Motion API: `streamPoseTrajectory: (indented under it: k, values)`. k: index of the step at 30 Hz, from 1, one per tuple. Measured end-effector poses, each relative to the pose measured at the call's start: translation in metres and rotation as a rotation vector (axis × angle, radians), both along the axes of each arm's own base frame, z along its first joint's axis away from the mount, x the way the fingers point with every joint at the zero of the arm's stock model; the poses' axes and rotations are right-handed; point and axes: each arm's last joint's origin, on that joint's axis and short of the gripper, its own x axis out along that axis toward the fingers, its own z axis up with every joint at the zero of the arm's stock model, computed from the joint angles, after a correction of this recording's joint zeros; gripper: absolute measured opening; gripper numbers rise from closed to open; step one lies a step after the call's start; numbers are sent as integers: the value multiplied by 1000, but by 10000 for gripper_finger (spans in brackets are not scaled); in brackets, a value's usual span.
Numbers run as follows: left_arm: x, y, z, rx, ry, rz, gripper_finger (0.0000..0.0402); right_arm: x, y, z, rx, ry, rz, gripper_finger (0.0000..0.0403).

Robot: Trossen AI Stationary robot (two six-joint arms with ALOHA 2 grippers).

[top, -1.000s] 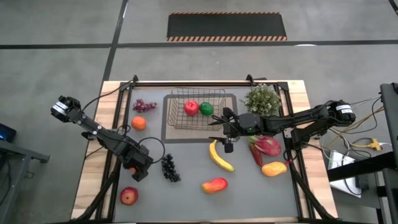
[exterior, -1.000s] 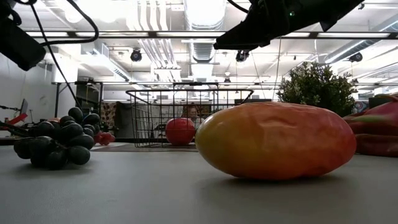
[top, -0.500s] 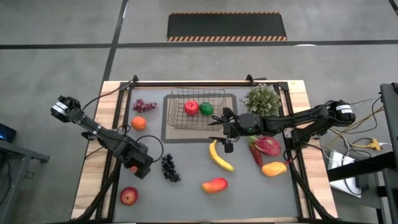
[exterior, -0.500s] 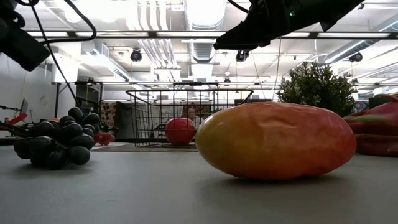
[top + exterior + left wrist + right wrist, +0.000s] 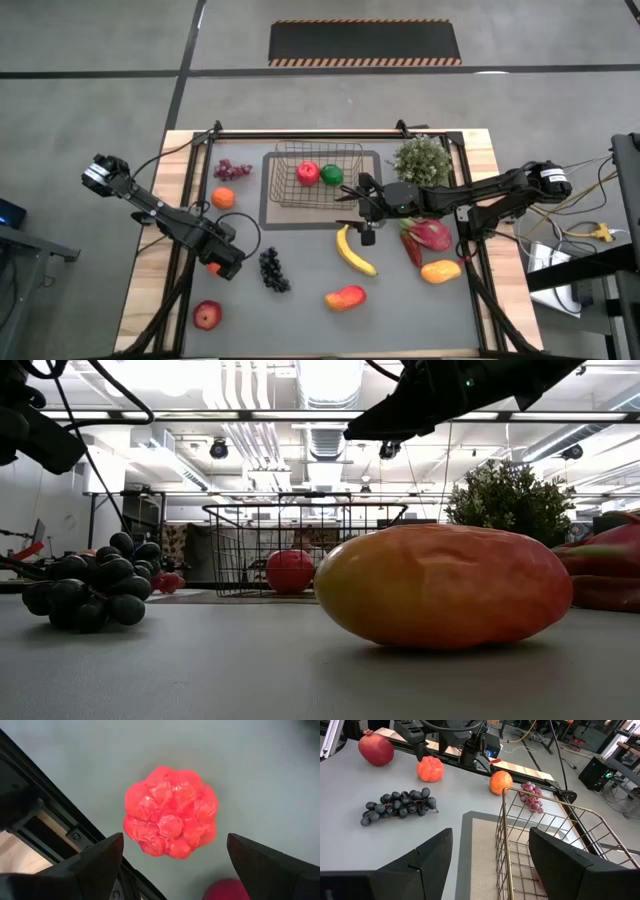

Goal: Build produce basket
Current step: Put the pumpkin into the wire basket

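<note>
The left end effector [image 5: 226,263] has shifted slightly up the high view since a second ago; everything else has stayed put. It now hangs released, fingers spread, directly over a lumpy red-orange fruit [image 5: 171,812] on the grey tabletop [image 5: 300,320].

Nearest the lower edge of the high view lie a red pomegranate [image 5: 207,316] at lower left and a red-yellow mango [image 5: 344,297] near the middle, the latter filling the low view. Further up come the dark grapes [image 5: 273,269], the banana [image 5: 353,250], a second mango [image 5: 441,270] and the pink dragon fruit [image 5: 428,234] at right.

The right end effector [image 5: 364,213] hovers with its fingers apart just beside the basket's right edge. The basket [image 5: 285,188] stands on a grey tray [image 5: 268,215] in the upper centre, holding a red apple [image 5: 308,173] and a green pepper [image 5: 332,175]. An orange [image 5: 223,198] and purple grapes [image 5: 232,169] sit to its left, a leafy plant [image 5: 422,160] to its right.
</note>
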Motion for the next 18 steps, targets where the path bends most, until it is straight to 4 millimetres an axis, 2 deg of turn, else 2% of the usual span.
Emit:
streamPoseTrajectory:
  k: [4,18]
  values:
    - [-1,0,-1,8,1,-1,336,0,0,-1,1,12,0,247]
    - [-4,3,-25,3,-13,0,336,-1,0,-2,-2,21,0,247]
